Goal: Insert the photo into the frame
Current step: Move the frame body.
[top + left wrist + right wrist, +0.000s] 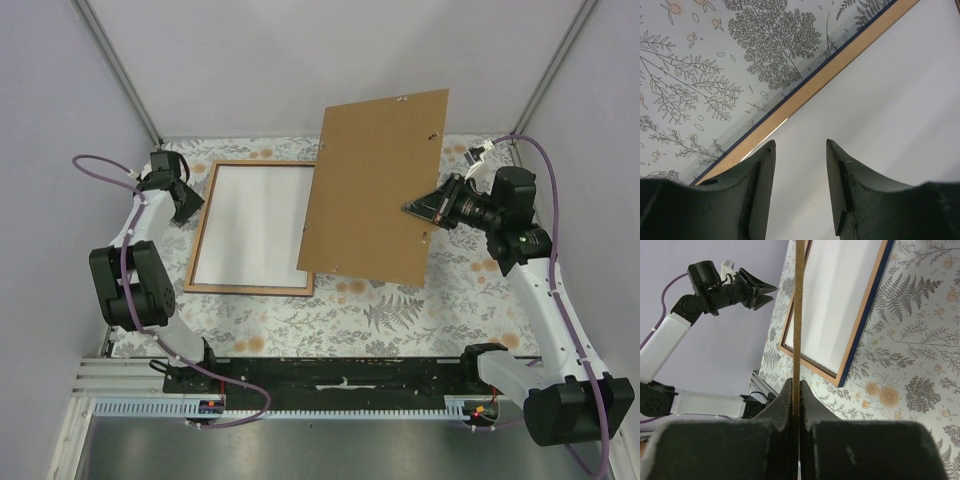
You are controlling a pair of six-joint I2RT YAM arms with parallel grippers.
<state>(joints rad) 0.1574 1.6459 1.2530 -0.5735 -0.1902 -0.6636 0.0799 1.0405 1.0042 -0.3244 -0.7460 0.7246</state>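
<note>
The frame lies flat on the table's left half, light wood rim up and dark blue on its outer edge. Inside it lies the photo, white back up. My left gripper hovers at the frame's left rim, open, with nothing between its fingers. In the left wrist view the gripper stands over the white photo, just inside the wood rim. My right gripper is shut on the right edge of a flat brown backing board, held tilted above the frame's right side. The board shows edge-on between the right gripper's pads.
A fern-and-flower patterned cloth covers the table. The lifted board overhangs the frame's right rim and hides it from above. Lilac walls close in the left, back and right. The arms' base rail runs along the near edge.
</note>
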